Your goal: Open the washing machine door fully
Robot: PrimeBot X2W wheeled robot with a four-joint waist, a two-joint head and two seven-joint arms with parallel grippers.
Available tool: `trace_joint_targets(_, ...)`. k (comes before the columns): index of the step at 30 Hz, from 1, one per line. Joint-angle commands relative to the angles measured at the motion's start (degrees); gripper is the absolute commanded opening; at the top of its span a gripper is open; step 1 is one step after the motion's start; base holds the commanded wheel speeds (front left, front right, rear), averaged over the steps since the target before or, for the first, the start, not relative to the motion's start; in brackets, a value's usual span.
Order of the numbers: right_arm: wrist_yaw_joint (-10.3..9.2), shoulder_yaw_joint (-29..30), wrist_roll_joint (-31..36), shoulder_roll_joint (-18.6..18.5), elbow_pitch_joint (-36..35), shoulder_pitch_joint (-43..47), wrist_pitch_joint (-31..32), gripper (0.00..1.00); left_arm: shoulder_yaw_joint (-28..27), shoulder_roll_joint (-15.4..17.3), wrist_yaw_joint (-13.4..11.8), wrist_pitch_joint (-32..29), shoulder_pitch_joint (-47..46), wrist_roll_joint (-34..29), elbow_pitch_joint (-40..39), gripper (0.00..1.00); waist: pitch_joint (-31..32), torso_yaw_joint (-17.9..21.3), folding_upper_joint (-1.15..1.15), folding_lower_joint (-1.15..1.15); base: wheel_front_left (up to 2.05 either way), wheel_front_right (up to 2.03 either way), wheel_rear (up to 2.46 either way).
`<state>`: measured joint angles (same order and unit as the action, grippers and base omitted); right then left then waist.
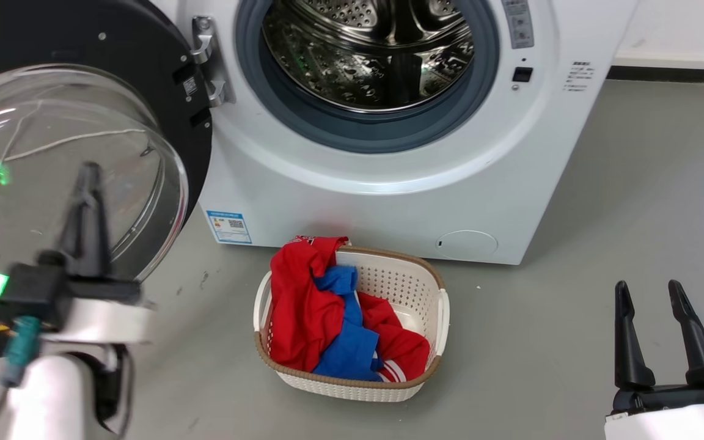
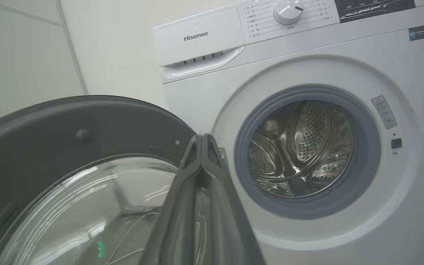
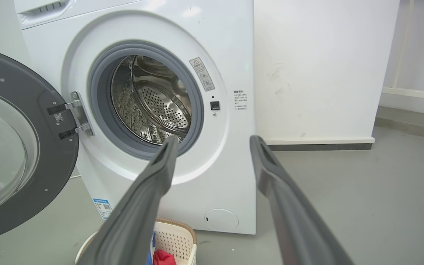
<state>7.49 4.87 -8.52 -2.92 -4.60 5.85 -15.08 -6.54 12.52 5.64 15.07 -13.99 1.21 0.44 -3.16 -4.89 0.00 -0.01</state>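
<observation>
Our left gripper (image 1: 88, 177) sits at about 8 o'clock in the head view, its 2 dark fingers (image 2: 182, 206) pressed flat together and pointing toward 12. The tips lie in front of the glass bowl (image 1: 52, 128) of the washing machine door (image 1: 144, 61); we cannot tell whether they touch it. Our right gripper (image 1: 648, 287) rests at 4 o'clock over the grey floor (image 1: 602, 201), well apart from the machine, with its fingers spread and only air between them, as the right wrist view confirms (image 3: 214, 140). The door stands open at 10 o'clock, hung on a metal hinge (image 1: 208, 61) at the 9 o'clock side of the drum mouth (image 1: 370, 55), its inner face turned toward us. In the right wrist view the door (image 3: 20, 84) sits at 9 o'clock beside the white machine (image 3: 230, 44). At 6 o'clock from the drum mouth a white basket (image 1: 443, 305) stands on the floor just before the machine, holding red clothes (image 1: 297, 305) and blue clothes (image 1: 352, 348).
</observation>
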Motion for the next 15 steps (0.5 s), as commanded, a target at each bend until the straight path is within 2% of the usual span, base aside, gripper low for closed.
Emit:
trace_joint_targets(1, 0.01, -0.1, -0.1, 0.1, -0.4, 0.3, -0.1, 1.0, 0.7, -0.7, -0.3, 0.1, 1.1, -0.5, -0.4, 0.0, 0.4, 0.6, 0.0, 0.01, 0.0, 0.0, 0.0)
trace_joint_targets(3, 0.01, -0.2, -0.2, 0.1, -0.7, 0.4, -0.1, 1.0, 2.2, -2.2, -1.1, 0.1, 2.9, -1.2, -1.4, 0.0, 0.6, 1.3, 0.0, 0.01, 0.0, 0.0, 0.0)
trace_joint_targets(4, 0.01, -0.2, -0.2, 0.1, -1.0, 0.5, -0.1, 1.0, 2.8, -2.6, -1.2, 0.1, 3.8, -1.4, -1.6, 0.27, 0.7, 1.5, 0.0, 0.01, 0.0, 0.0, 0.0)
trace_joint_targets(5, 0.01, -0.2, -0.3, 0.1, -1.2, 0.6, -0.1, 1.0, 3.4, -3.3, -1.4, -0.1, 4.8, -1.5, -1.7, 0.66, 0.7, 1.8, 0.0, 0.01, 0.0, 0.0, 0.0)
trace_joint_targets(6, 0.01, -0.3, -0.3, 0.1, -1.4, 0.7, -0.1, 1.0, 3.8, -3.8, -1.7, 0.0, 5.6, -1.5, -1.7, 1.0, 0.8, 2.1, 0.0, 0.01, 0.0, 0.0, 0.0)
trace_joint_targets(15, 0.01, -0.5, -0.7, 0.1, -1.8, 2.0, -0.1, 1.0, 5.5, -7.3, -4.5, 0.2, 11.7, -0.1, -0.3, 1.0, 1.3, 3.4, 0.0, 0.01, 0.0, 0.0, 0.0)
